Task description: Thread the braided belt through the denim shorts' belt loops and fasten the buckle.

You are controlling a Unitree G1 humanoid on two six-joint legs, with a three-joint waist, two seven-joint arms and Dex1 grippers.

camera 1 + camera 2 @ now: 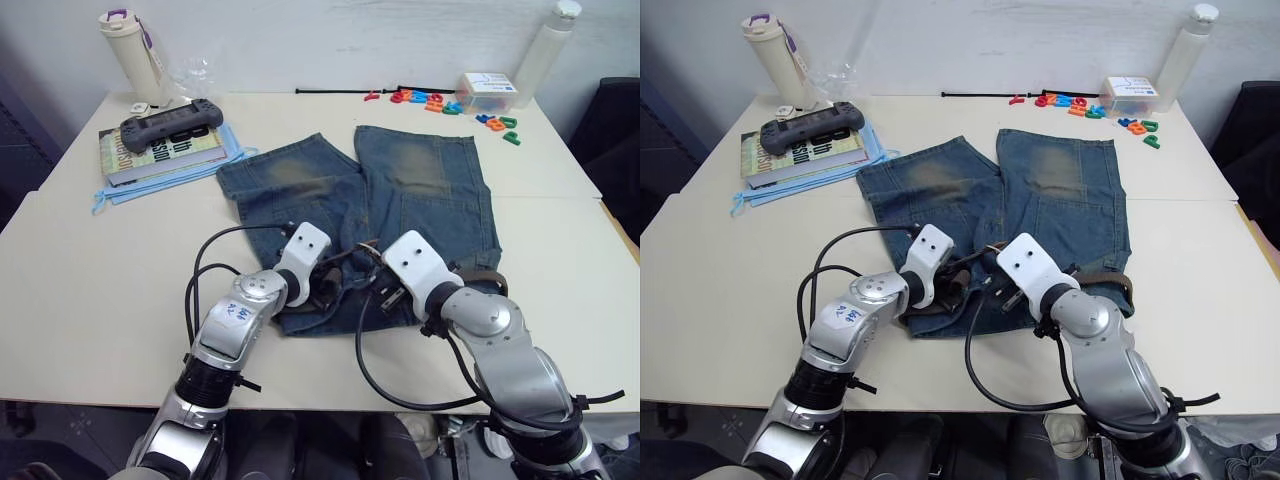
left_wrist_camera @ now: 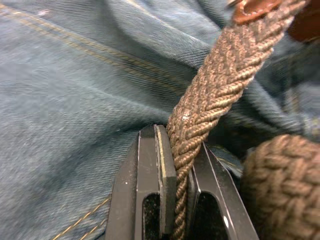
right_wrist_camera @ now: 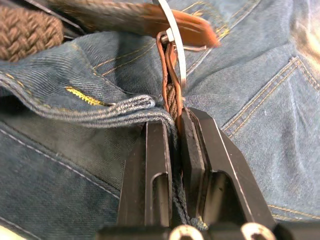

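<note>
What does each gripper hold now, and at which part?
The left gripper pinches the braided belt on its woven strap. The right gripper pinches the belt's end beside the buckle, together with the shorts' waistband edge.

Belt loops (image 1: 365, 300) under both arms.

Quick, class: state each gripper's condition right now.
Left gripper: shut on the braided belt.
Right gripper: shut on the belt near the buckle.

— Where are the denim shorts (image 1: 400, 215)?
— Flat mid-bench, faded blue, waistband toward the near edge.
— The braided belt (image 2: 215, 87)?
— Dark brown, bunched at that waistband, silver buckle (image 3: 172, 37) upright.
</note>
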